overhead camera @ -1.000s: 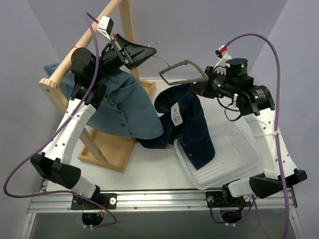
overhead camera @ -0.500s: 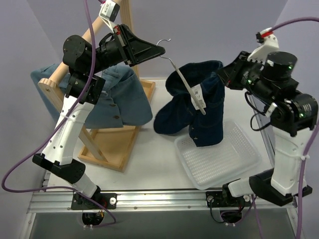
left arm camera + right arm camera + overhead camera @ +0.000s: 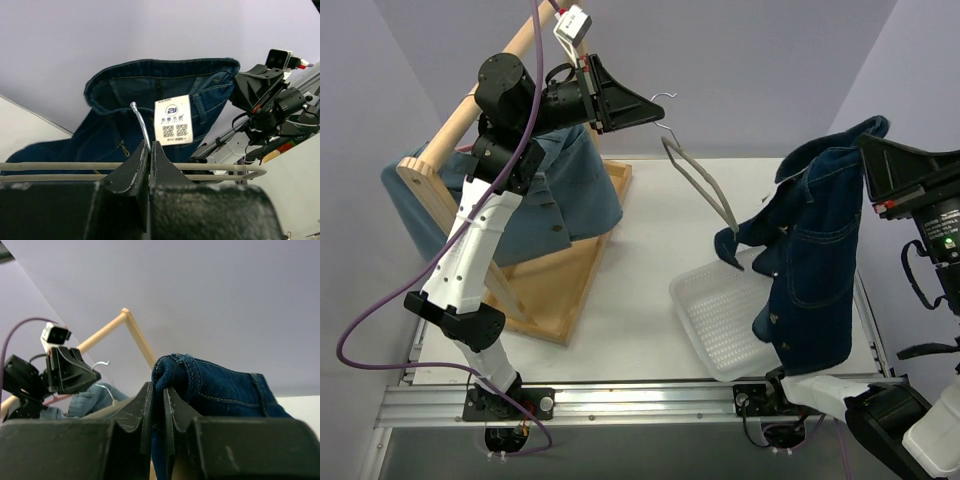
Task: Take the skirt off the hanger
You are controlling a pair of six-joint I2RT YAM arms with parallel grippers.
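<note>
Here, at four o'clock, the right end effector [image 3: 158,390] is clamped on the waistband of the skirt [image 3: 815,270], which hangs above the white tray [image 3: 705,320]. Farther off, toward twelve o'clock, the left end effector [image 3: 149,147] pinches the wire hook of the hanger [image 3: 705,190].

- The hanger [image 3: 705,195] slants down across the middle, from high beside the rack to the far edge of the tray [image 3: 705,325], and bars a straight pass from left to right.
- The skirt [image 3: 815,270] hangs like a curtain over the tray's right half.
- The wooden rack [image 3: 445,140] and its pale denim garment [image 3: 575,190] fill the left side.
- Bare table [image 3: 630,300] between the rack's base and the tray leaves a passage.
</note>
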